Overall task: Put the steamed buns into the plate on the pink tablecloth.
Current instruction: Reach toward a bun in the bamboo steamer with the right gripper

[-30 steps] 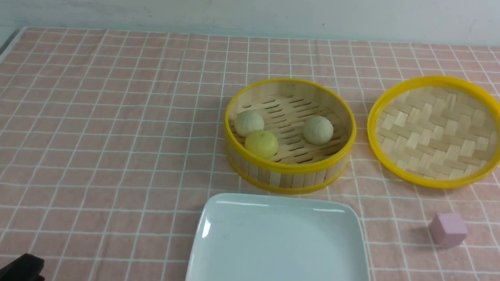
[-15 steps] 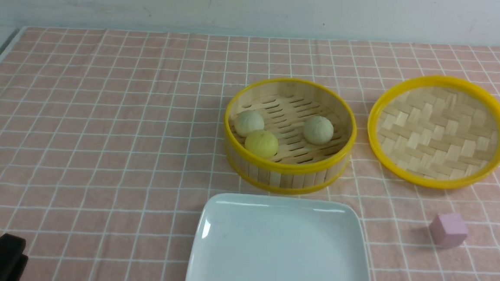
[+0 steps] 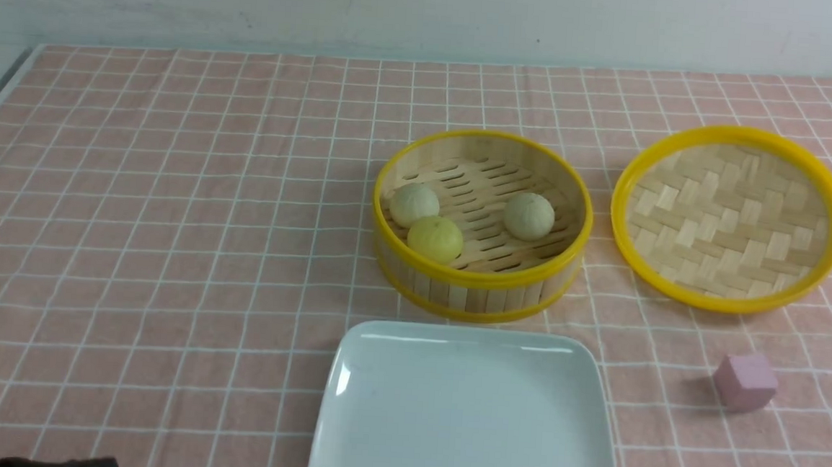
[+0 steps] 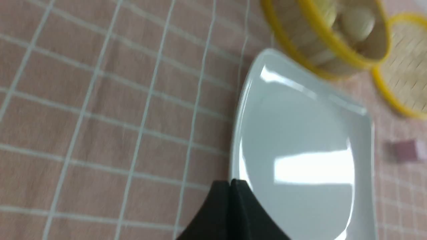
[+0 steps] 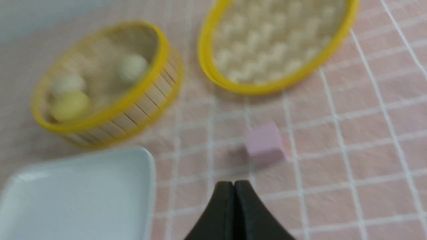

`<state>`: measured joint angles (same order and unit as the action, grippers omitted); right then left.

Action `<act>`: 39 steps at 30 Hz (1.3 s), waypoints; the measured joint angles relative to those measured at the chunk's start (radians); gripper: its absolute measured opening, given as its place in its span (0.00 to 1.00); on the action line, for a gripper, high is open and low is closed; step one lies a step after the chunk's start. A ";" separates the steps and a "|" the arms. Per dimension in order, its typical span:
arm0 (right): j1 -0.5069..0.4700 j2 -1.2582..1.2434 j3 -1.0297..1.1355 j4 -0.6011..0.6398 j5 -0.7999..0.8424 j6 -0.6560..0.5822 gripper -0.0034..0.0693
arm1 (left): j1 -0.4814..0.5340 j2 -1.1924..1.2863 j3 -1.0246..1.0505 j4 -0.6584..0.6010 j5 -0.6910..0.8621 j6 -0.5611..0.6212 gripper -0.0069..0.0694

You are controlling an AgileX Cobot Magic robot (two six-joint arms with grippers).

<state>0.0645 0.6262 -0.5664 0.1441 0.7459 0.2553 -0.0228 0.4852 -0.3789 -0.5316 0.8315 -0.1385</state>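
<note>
Plainly, all three steamed buns (image 3: 435,239) sit inside the round bamboo basket (image 3: 478,284). The yellow one lies just beside a pale one on the basket's left side, and the other pale one sits apart on the right. The white plate (image 3: 348,403) lies bare on the pink tablecloth (image 3: 172,211), just in front of the basket on the robot's side. The left fingers (image 4: 218,206) are pressed together with nothing between them. The right fingers (image 5: 222,206) are likewise closed on nothing, above the cloth near a small pink cube (image 5: 264,143). The buns look light and soft under their pleated tops, so a hard squeeze would likely dent them, and a shallow pinch may let a round one roll free. I judge the best hold is from straight above, with the fingers opened wider than the bun and closed gently across its middle. The lone right-hand bun has the most room around it, away from the basket wall.
</note>
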 joint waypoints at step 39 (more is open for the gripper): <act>0.309 1.426 -1.033 0.067 -0.216 -0.428 0.66 | 0.000 0.324 -0.092 0.015 0.031 0.189 0.19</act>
<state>0.3733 2.0518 -1.5994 0.2113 0.5298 -0.1731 -0.0228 0.8089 -0.4708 -0.5170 0.8621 0.0509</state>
